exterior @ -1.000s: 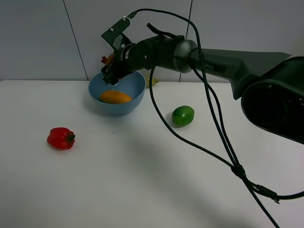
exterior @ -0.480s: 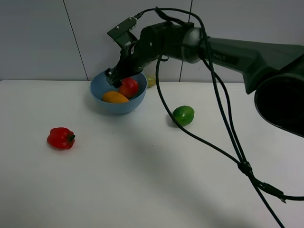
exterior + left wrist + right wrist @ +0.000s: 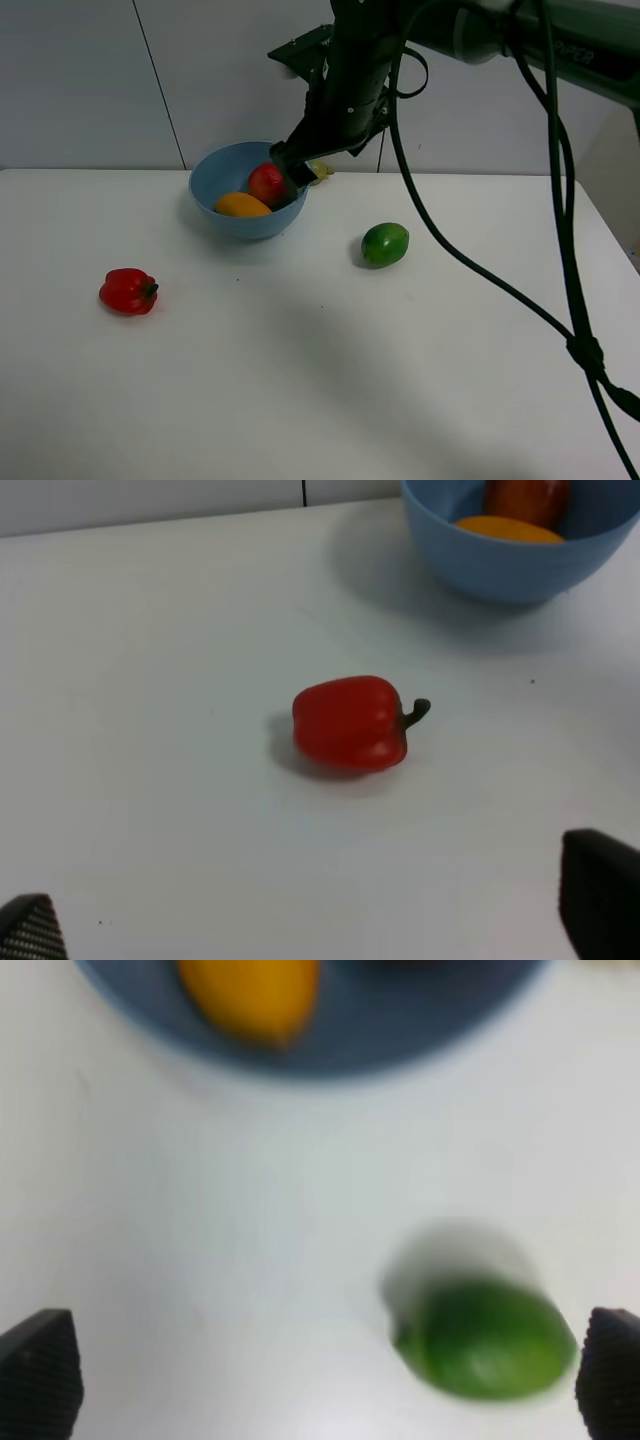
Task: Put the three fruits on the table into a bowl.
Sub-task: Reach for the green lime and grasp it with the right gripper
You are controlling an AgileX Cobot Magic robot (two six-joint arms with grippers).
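Note:
The light-blue bowl (image 3: 240,226) stands at the back of the white table (image 3: 320,380). The orange-yellow mango (image 3: 243,205) and the red pomegranate (image 3: 267,184) lie inside it. The round green fruit (image 3: 385,244) lies on the table to the right of the bowl. My right gripper (image 3: 292,165) hangs above the bowl's right rim, open and empty. The blurred right wrist view shows its open fingertips (image 3: 40,1372), the mango (image 3: 250,995), the bowl (image 3: 400,1045) and the green fruit (image 3: 487,1340). My left gripper (image 3: 315,920) is open and empty, high over the table above the pepper.
A red bell pepper (image 3: 128,291) lies at the left of the table; the left wrist view shows it (image 3: 350,723) with the bowl (image 3: 500,570) beyond. A small yellow-green fruit (image 3: 322,171) sits behind the bowl, partly hidden by the right arm. Cables (image 3: 480,290) hang over the table's right side.
The pomegranate went from my right gripper into the bowl beside the mango. The right gripper then rose and swung right, from over the bowl's left side to above its right rim.

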